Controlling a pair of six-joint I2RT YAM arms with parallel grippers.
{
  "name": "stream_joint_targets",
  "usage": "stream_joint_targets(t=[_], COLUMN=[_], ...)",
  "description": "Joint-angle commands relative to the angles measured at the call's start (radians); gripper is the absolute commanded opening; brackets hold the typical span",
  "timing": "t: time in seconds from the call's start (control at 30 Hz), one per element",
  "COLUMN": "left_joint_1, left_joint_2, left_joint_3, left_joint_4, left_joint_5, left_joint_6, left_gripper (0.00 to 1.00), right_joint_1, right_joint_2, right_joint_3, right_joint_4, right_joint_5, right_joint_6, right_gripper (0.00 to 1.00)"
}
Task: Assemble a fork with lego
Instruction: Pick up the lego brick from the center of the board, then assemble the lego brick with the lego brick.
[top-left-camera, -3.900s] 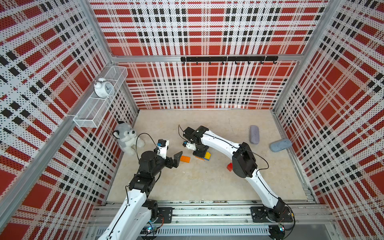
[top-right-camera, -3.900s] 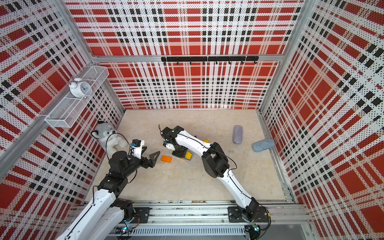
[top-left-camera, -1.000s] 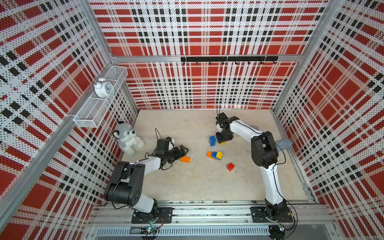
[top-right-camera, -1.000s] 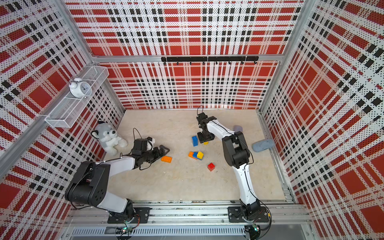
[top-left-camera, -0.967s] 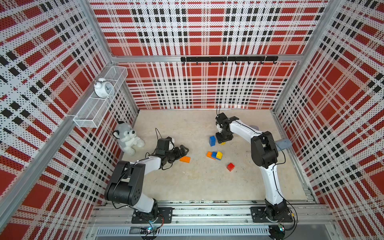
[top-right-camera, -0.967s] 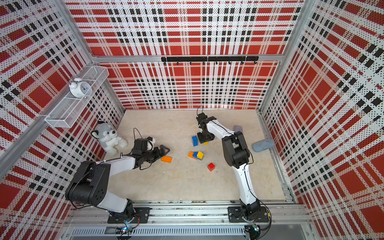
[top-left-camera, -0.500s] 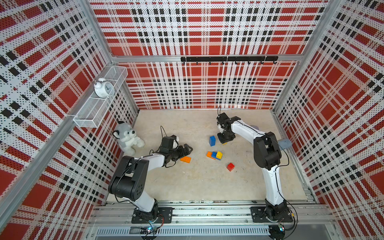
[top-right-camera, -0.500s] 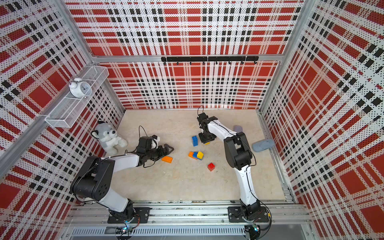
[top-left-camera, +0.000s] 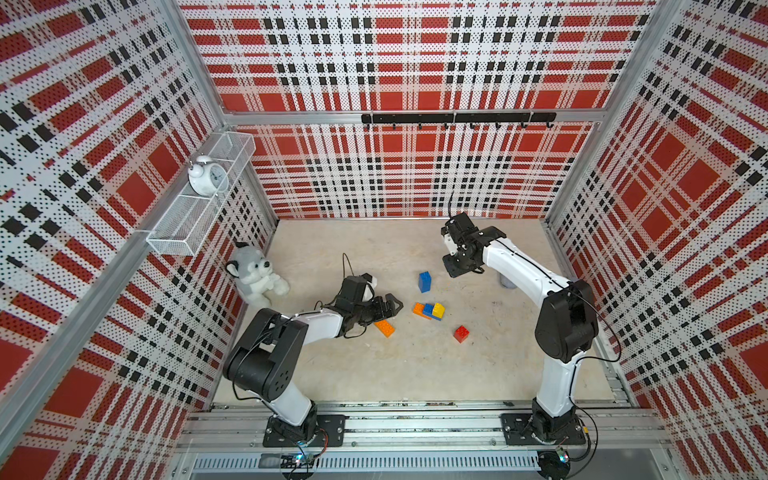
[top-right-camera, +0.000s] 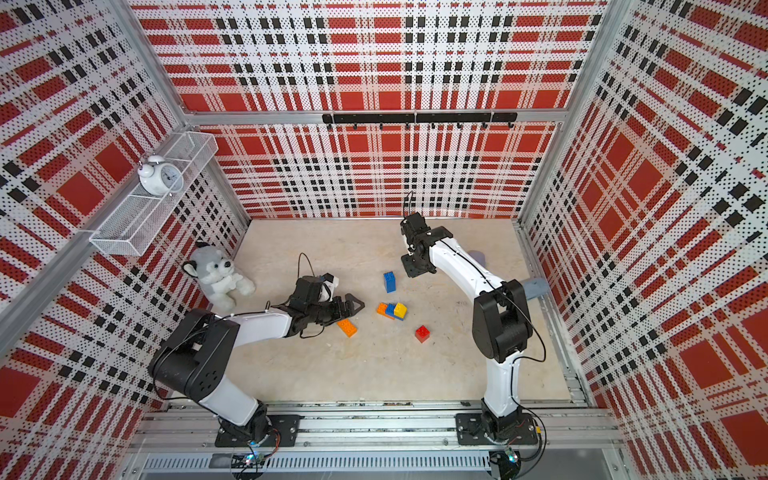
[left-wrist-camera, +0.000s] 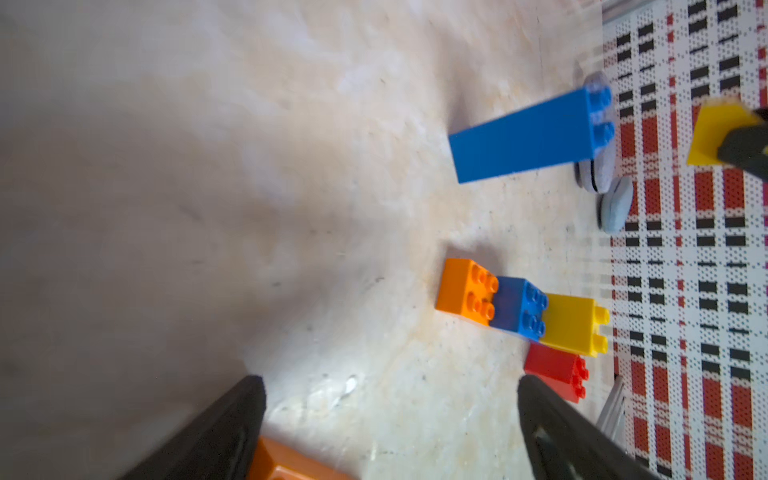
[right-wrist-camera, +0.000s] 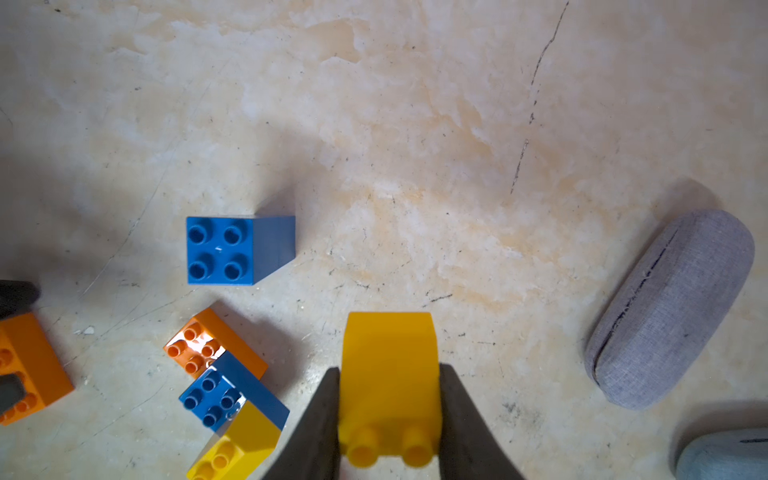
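Right gripper (right-wrist-camera: 389, 372): clamped on small yellow square plastic brick (right-wrist-camera: 388, 345), studs toward the wrist, clear of the floor at the far side, well apart from orange-blue-yellow brick row (top-left-camera: 428, 311), fork barely begun.
Left gripper (top-left-camera: 388, 309): spread wide, empty, just beside long orange studded brick (top-left-camera: 385, 328) lying diagonally; nearer arm for it.
Yellow brick hidden in both top views; orange brick cropped in left wrist view.

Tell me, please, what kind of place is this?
Likely a robot test cell, not a home: a left arm and a right arm bolted to a front rail, plaid perforated panels on three sides, and props like a plush husky.
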Motion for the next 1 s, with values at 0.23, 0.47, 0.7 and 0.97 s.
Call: stream_joint_targets(t=[0.23,0.47,0.7,0.97], left_joint_1=[0.045,0.252,0.331,0.328], left_joint_2=[-0.102,-0.431,-0.807,-1.21], left_joint_3=[0.035,0.01,-0.127,-0.295], left_joint_4=[-0.092,-0.263,-0.271,-0.226], left_joint_5=[-0.046,-0.126,-0.208,-0.134], left_joint_6=[-0.004,0.104,0.225,0.432], left_gripper=[0.99,1.0,0.98,0.98], right_joint_1=[0.144,0.332,0.472,0.514], right_joint_2=[-0.069,-0.023,0.092,0.183], right_joint_3=[0.026,0.041,0.099,0.109], right_joint_4=[-0.068,-0.046,-0.035,-0.028], right_joint_5=[-0.001,-0.016,-0.021,-0.026], right_joint_6=[0.077,0.238,0.346,0.391], right_gripper=[0.28,0.28,0.28,0.28])
